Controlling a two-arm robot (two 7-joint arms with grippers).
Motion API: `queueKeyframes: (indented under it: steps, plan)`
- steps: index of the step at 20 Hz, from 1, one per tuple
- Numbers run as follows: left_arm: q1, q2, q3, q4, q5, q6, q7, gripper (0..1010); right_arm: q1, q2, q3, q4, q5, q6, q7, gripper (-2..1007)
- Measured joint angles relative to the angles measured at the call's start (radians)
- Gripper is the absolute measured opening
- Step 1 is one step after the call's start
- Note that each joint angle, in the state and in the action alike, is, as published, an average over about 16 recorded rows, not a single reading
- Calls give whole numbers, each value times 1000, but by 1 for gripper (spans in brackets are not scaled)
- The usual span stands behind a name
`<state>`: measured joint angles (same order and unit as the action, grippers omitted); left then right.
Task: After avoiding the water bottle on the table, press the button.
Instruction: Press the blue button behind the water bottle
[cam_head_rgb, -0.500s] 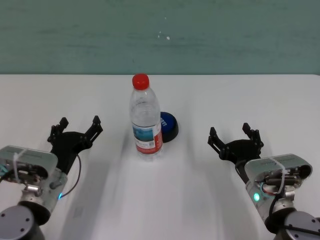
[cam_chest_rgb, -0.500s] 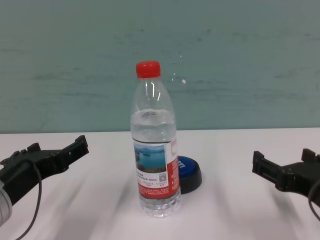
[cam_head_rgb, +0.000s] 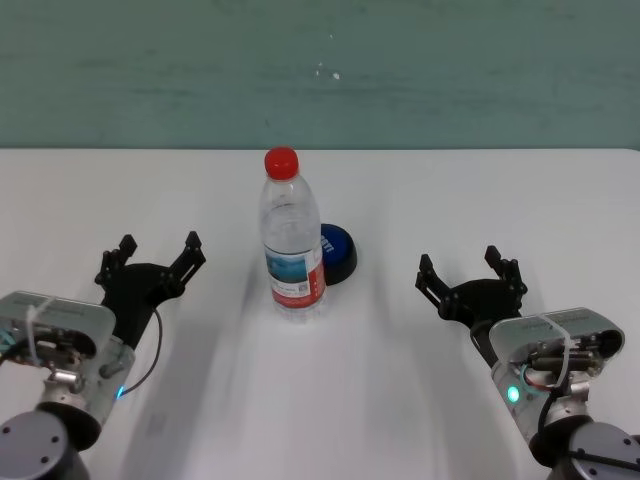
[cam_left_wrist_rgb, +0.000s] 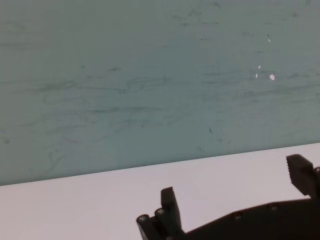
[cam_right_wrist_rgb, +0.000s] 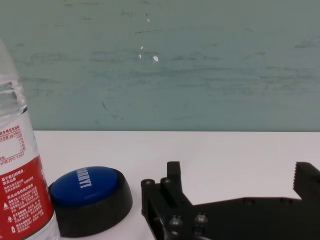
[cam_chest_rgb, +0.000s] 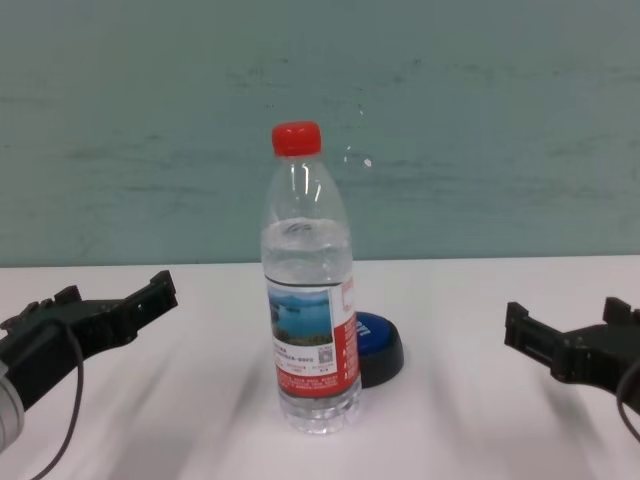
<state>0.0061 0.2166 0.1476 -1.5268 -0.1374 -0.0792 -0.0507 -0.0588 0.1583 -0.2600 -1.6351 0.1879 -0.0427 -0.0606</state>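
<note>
The water bottle (cam_head_rgb: 291, 236) stands upright at the table's middle, clear with a red cap and a lake-picture label; it also shows in the chest view (cam_chest_rgb: 309, 290) and at the edge of the right wrist view (cam_right_wrist_rgb: 20, 185). The blue-domed button (cam_head_rgb: 337, 251) on its black base sits just behind and to the right of the bottle, partly hidden by it (cam_chest_rgb: 378, 345), and shows plainly in the right wrist view (cam_right_wrist_rgb: 90, 199). My left gripper (cam_head_rgb: 157, 257) is open, left of the bottle. My right gripper (cam_head_rgb: 470, 272) is open, right of the button. Both are empty and low over the white table (cam_head_rgb: 480, 190).
A teal wall (cam_head_rgb: 320, 70) rises behind the table's far edge. The left wrist view shows only wall, tabletop and my left fingers (cam_left_wrist_rgb: 167, 210).
</note>
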Motion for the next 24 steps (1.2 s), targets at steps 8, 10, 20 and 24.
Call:
queueKeyframes:
  steps: [8,10,20,24]
  plan:
    - [0,0,0,0,0,0,0,1010,0,0,0,0,0,0,0,1004]
    - [0,0,0,0,0,0,0,1010,0,0,0,0,0,0,0,1004]
    - [0,0,0,0,0,0,0,1010,0,0,0,0,0,0,0,1004]
    - [0,0,0,0,0,0,0,1010,0,0,0,0,0,0,0,1004]
